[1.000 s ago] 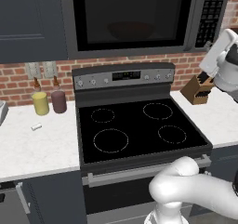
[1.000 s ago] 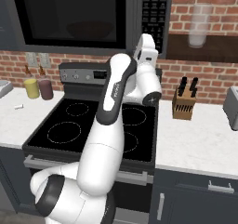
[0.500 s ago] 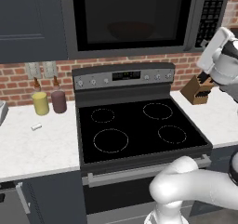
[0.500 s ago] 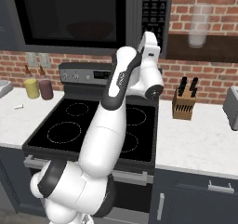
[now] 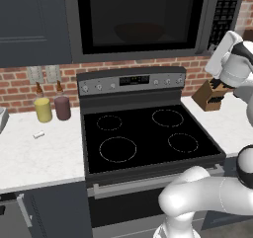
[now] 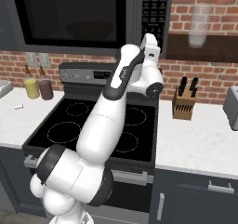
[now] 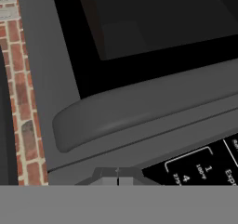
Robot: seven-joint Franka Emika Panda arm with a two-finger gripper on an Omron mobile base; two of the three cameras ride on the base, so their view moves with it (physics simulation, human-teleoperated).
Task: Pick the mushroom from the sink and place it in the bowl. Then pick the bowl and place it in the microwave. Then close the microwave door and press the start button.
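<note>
The microwave door (image 5: 143,15) is shut, its black window (image 6: 69,14) facing the stove. Through the glass a reddish-brown bowl (image 5: 139,32) shows dimly inside, also in the right base view (image 6: 90,29). My gripper (image 5: 213,48) is raised at the microwave's lower right corner, just below the keypad strip (image 5: 225,10). In the hand view its fingertips (image 7: 117,174) are pressed together, shut on nothing, close under the door's bar handle (image 7: 139,111) and beside the keypad (image 7: 204,167). The mushroom is hidden and the sink is out of view.
A black glass stovetop (image 5: 148,138) lies below the microwave. A wooden knife block (image 5: 210,95) stands on the right counter, a yellow jar (image 5: 43,109) and a maroon jar (image 5: 62,107) on the left. A toaster (image 6: 231,108) sits far right.
The hand has risen and swung up toward the microwave's lower right corner, nearer the keypad. The door stays shut and the scene is otherwise the same.
</note>
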